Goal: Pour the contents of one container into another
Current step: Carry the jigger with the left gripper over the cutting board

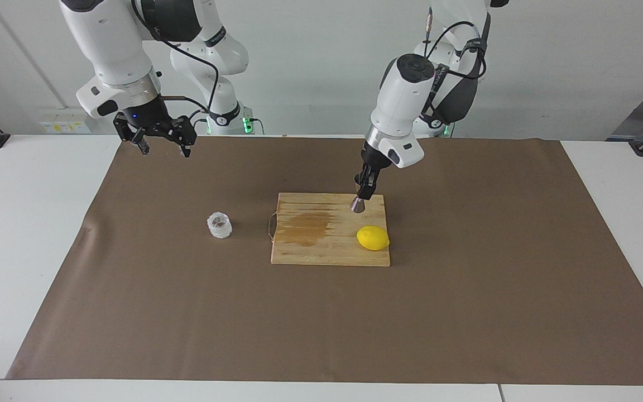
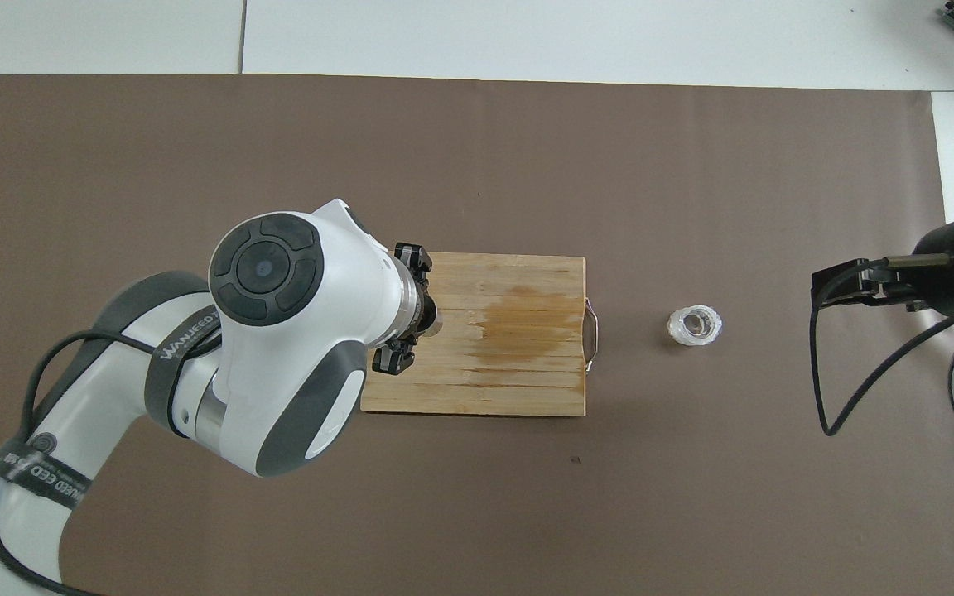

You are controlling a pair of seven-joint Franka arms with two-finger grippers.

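A small silvery jigger [image 1: 358, 205] hangs well above the wooden cutting board [image 1: 310, 245], over its end toward the left arm, and my left gripper [image 1: 361, 195] is shut on it, pointing down. In the overhead view the left arm covers the jigger and much of that end of the board [image 2: 510, 389]. The clear faceted glass cup [image 1: 220, 225] [image 2: 694, 325] stands upright on the brown mat, beside the board's handle end, toward the right arm's end. My right gripper [image 1: 163, 149] [image 2: 850, 281] is open and empty, raised over the mat's edge on that same end.
A yellow lemon [image 1: 373, 238] lies on the board's corner toward the left arm's end. A darker stain [image 1: 306, 228] marks the board's handle half. The brown mat [image 1: 321, 324] covers most of the white table.
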